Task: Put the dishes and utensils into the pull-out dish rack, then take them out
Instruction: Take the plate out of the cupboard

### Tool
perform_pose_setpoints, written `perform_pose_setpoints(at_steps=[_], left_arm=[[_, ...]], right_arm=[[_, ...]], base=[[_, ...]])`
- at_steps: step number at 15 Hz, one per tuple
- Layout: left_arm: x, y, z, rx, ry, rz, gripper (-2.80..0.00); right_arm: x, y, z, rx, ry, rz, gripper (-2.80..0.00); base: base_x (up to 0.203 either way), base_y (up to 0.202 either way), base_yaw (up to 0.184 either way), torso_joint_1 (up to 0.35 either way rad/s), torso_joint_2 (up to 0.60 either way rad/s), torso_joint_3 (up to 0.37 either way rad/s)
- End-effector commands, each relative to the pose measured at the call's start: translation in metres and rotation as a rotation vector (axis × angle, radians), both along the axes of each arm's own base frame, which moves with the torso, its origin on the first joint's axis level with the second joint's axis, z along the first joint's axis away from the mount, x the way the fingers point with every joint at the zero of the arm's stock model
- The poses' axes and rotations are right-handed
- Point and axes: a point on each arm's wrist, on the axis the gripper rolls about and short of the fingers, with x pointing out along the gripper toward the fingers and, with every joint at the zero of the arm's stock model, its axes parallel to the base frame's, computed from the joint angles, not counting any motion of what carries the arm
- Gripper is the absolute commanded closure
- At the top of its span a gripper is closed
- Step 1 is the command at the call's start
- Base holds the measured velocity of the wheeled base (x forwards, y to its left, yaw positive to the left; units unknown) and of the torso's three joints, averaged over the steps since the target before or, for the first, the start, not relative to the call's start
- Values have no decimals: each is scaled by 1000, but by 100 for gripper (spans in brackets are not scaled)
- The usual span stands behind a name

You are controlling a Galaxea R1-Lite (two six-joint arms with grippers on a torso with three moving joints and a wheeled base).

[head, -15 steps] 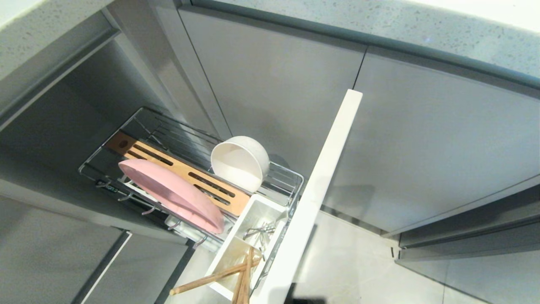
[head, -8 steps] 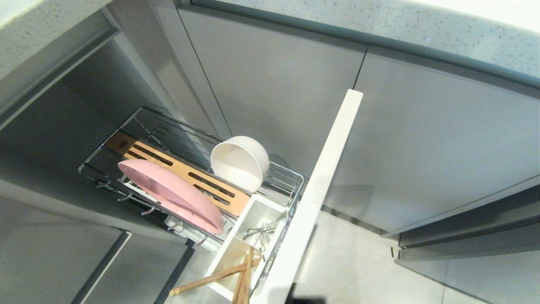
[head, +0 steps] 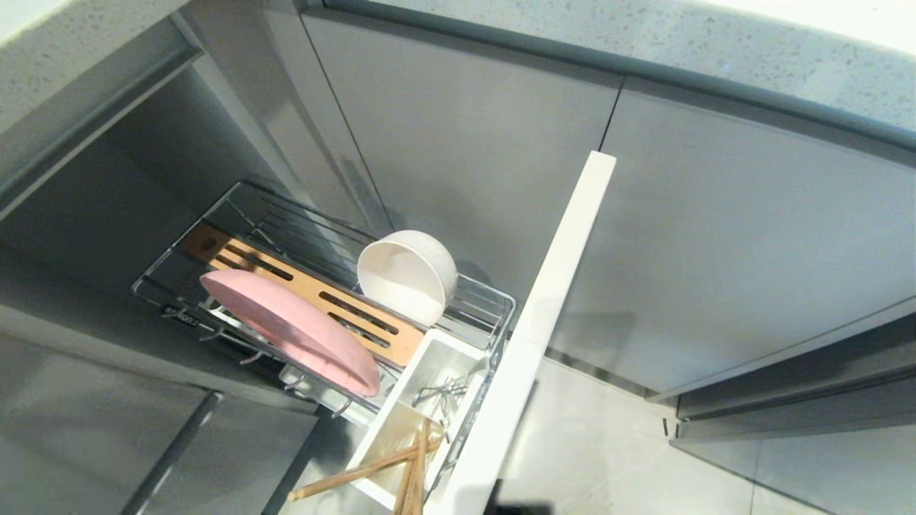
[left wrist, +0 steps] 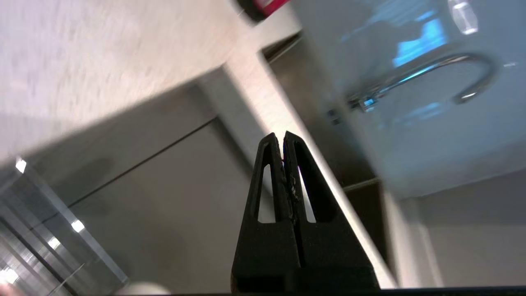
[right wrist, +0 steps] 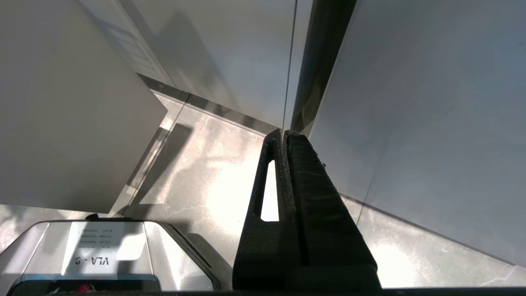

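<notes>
The pull-out dish rack (head: 472, 300) stands drawn out of the grey cabinet, with the pink plate (head: 290, 329) on edge beside its wooden board (head: 315, 297), the white bowl (head: 408, 275) tipped on the wire just behind, and the chopsticks (head: 401, 465) leaning in the white utensil tub (head: 429, 372) against the pale front panel (head: 544, 315). Metal utensils (head: 440, 393), too tangled to tell apart, lie in the same tub. The left end effector (left wrist: 283, 137) is pressed shut and empty near a surface edge and a curved tap (left wrist: 444, 76), while the right end effector (right wrist: 284, 135), also closed on nothing, hangs above the floor (right wrist: 205, 181).
</notes>
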Motion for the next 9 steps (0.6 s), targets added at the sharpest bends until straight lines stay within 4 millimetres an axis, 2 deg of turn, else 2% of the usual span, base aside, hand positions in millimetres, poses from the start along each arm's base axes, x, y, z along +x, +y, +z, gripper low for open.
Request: perform_pose_setpoints(at_steps=[1,4,7,9], left_arm=[[16,-22,-10,44,98,25,0],[28,-38,-27,94,259,153,0],[32,-44,-34,104,306,201,0],[35,-55,-45,97,372,219,0]], right_arm=[[0,0,0,0,2,1,0],[0,0,0,0,2,1,0],[0,0,0,0,2,1,0],[0,0,0,0,2,1,0]], base=[[0,0,0,0,0,0],[0,0,0,0,0,0],[0,0,0,0,0,0],[0,0,0,0,0,0]])
